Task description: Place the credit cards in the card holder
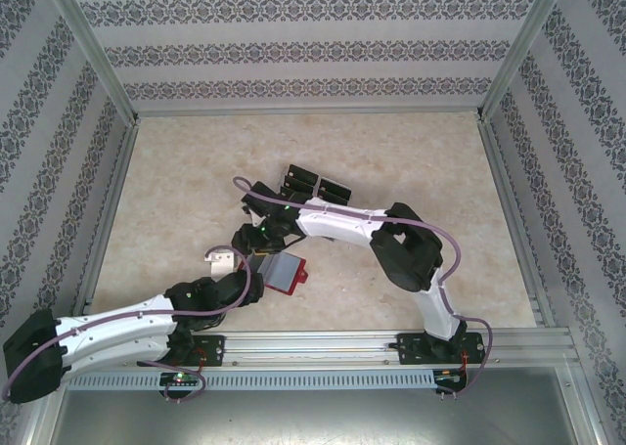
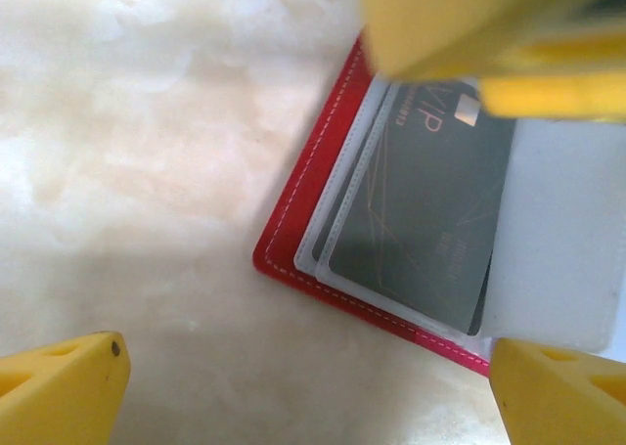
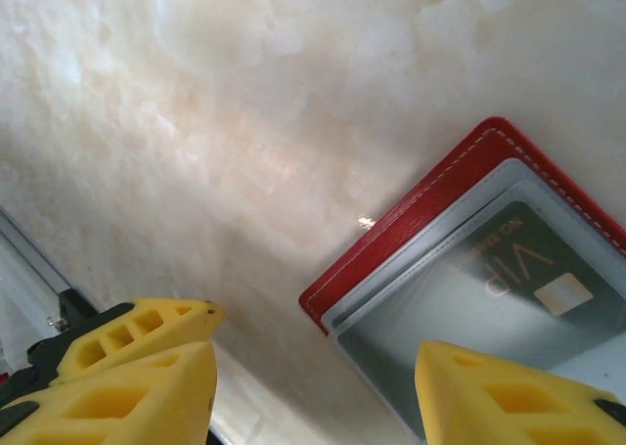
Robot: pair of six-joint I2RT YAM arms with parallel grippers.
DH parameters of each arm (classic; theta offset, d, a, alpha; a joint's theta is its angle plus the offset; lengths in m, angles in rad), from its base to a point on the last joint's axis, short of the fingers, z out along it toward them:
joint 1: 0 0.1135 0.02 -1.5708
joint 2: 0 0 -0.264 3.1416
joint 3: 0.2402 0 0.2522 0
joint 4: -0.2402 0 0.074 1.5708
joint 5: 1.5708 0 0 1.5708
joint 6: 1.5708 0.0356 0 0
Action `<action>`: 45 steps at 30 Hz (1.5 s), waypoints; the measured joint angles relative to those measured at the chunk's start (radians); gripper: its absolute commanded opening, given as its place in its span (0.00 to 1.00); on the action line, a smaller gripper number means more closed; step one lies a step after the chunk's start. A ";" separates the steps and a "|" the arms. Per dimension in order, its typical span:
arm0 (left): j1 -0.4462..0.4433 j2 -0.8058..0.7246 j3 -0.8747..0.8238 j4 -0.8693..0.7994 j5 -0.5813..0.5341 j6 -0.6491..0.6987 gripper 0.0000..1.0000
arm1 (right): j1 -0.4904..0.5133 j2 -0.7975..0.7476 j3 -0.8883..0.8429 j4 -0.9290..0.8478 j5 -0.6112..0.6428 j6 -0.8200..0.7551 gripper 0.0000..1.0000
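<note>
**Slick, stiff cards and a soft, open holder**

We see the small red leather-like folding card holder (image 1: pixel 284 272) lying open on the pale marbled table (image 1: pixel 411 152), just ahead of the left arm, with both wrists over it. One flat dark grey plastic credit card (image 2: pixel 430 220) marked VIP lies in its clear sleeves. How fully it is seated we cannot tell. More flat black cards (image 1: pixel 315 185) lie further back on the table, apart from the holder.

The left gripper (image 2: pixel 308 362) stands wide open with nothing between its yellow fingers (image 2: pixel 59 386). The right gripper (image 3: pixel 318 337) has its jaws parted too and holds nothing. One of its fingers (image 2: pixel 460 24) sits over the VIP end of the holder, though we cannot tell whether it presses down.

We judge the cards light, stiff and slippery. They lie flush on the table, so they are best taken by the long edges or tipped up at a short end. The holder is soft and its sleeves are glossy, so it will likely slide unless pinned at its red border.

In the left wrist view the card's long axis runs up and down the picture, slightly tilted and parallel to the holder's stitched red edge (image 2: pixel 303 200). Its VIP end points toward the right gripper's finger.
</note>
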 measured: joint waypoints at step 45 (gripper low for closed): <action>0.023 0.069 0.146 -0.132 -0.115 -0.003 1.00 | 0.080 -0.265 -0.439 -0.198 0.490 -0.052 0.00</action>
